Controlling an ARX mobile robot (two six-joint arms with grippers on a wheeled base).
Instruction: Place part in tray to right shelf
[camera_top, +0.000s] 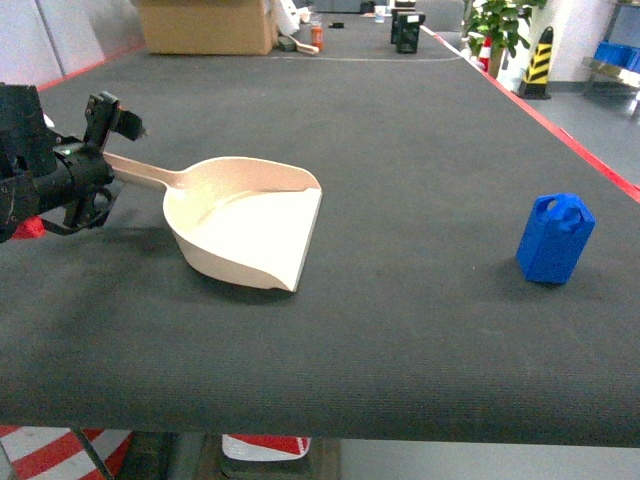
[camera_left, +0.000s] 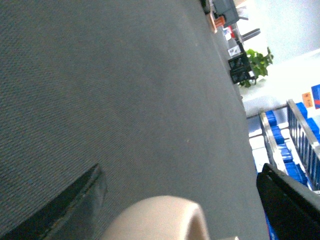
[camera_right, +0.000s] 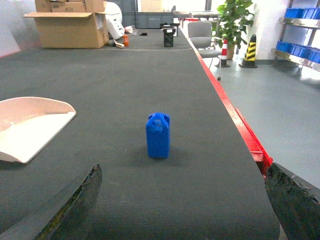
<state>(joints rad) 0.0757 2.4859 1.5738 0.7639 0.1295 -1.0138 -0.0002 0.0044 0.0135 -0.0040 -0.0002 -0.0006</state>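
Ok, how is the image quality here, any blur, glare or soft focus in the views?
Head view: sharp, even light, soft shadows under the tray and part. Left wrist view: soft, tilted, the tray's handle blurred up close, background overexposed. Right wrist view: the part crisp, near fingers out of focus.

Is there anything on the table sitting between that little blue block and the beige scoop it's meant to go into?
No. Only bare dark mat lies between the small bright blue plastic block and the pale beige dustpan-shaped scoop, whose open lip faces the block.
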